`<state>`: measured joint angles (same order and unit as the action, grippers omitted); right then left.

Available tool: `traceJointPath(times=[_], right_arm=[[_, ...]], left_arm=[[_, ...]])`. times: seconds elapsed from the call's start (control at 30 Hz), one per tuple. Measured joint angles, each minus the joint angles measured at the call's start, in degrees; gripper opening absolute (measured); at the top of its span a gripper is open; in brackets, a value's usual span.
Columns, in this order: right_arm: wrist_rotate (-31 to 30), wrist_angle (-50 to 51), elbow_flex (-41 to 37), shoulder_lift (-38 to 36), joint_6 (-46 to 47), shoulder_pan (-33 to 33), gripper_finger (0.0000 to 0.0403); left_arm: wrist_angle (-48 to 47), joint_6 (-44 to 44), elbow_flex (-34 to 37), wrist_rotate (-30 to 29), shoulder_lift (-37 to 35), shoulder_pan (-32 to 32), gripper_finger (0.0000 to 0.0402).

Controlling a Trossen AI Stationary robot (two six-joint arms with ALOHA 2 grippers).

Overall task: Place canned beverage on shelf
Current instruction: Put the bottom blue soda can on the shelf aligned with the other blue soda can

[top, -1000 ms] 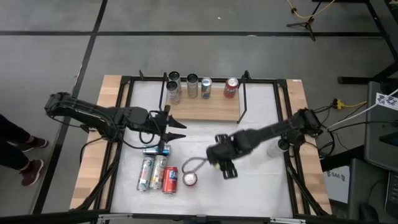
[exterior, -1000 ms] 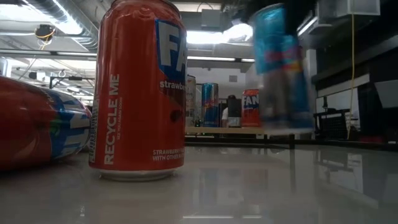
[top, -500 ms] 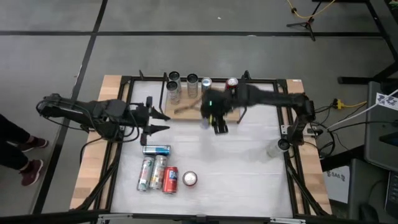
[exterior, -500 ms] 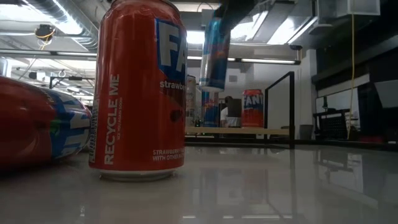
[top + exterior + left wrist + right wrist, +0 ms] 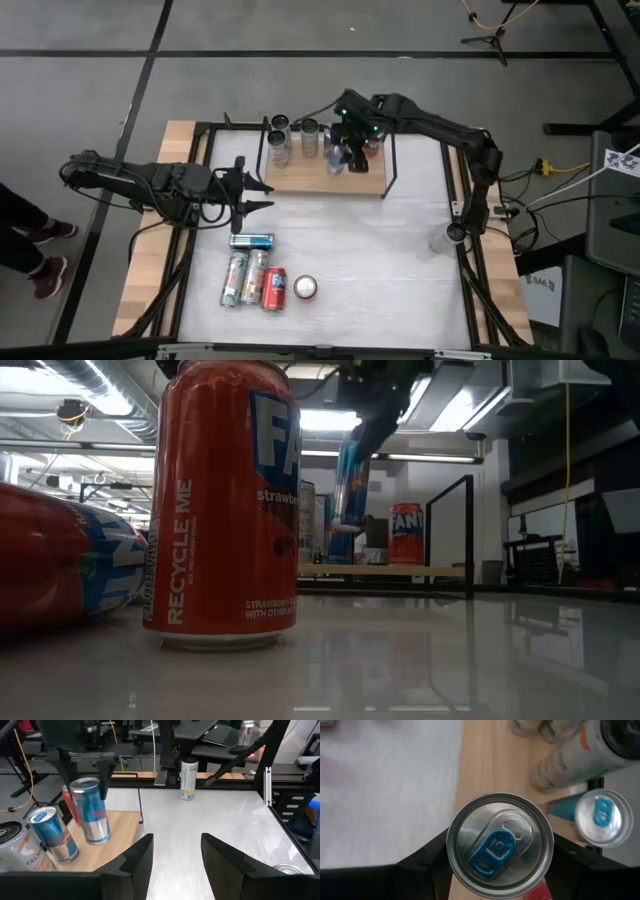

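From high up, the right pincer hangs over the shelf at the back of the desk. It holds a blue and silver can by its sides, just beside the red can and the other blue can standing there. The left pincer waits over the desk, close to the cans lying down.

From low down, the held can is in the air above the shelf and leans a little. I think it should be made straight first, then go down slowly into the gap so it does not bump its neighbours.

In the left wrist view, the left pincer is partly open and holds nothing. The held can floats above the wood.

In the right wrist view, the right pincer squeezes the can from both sides.
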<state>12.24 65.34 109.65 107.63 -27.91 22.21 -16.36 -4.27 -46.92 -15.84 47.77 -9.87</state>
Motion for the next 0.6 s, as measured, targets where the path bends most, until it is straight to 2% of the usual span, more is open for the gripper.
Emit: traceJointPath(times=[0.6], right_arm=[[0.8,-2.7,0.0,6.7,-5.4,1.5,0.0234]], left_arm=[[0.1,-0.2,0.0,0.4,0.0,0.0,0.0158]])
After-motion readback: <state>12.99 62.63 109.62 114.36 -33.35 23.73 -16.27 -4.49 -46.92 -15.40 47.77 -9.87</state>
